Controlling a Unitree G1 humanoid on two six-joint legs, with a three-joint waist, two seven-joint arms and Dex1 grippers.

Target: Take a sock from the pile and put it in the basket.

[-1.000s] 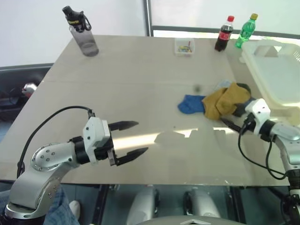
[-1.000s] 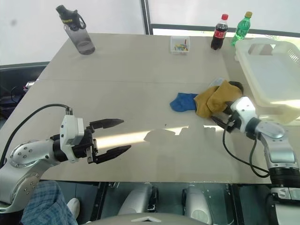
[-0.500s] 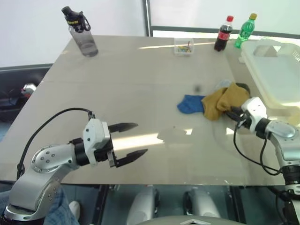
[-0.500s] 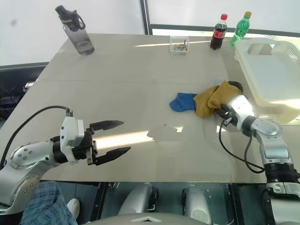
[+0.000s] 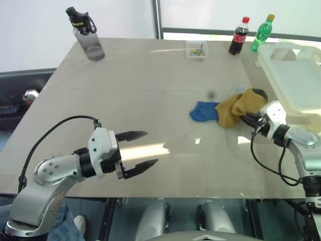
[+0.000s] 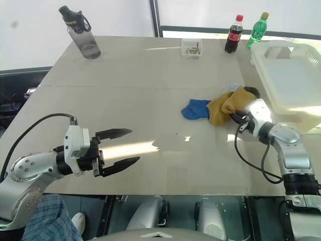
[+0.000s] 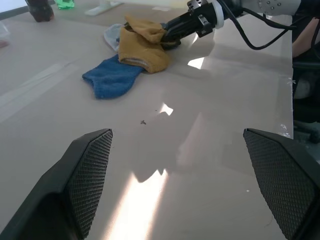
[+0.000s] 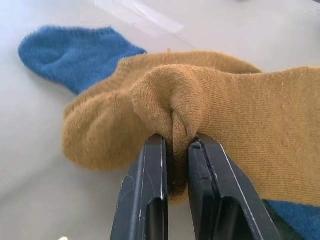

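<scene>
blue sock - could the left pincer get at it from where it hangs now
Probably yes, though it is a long reach. The left pincer hangs open over bare table, nothing between it and the blue sock. The sock's far end lies under the mustard sock beneath the one which the right pincer pinches.
</scene>
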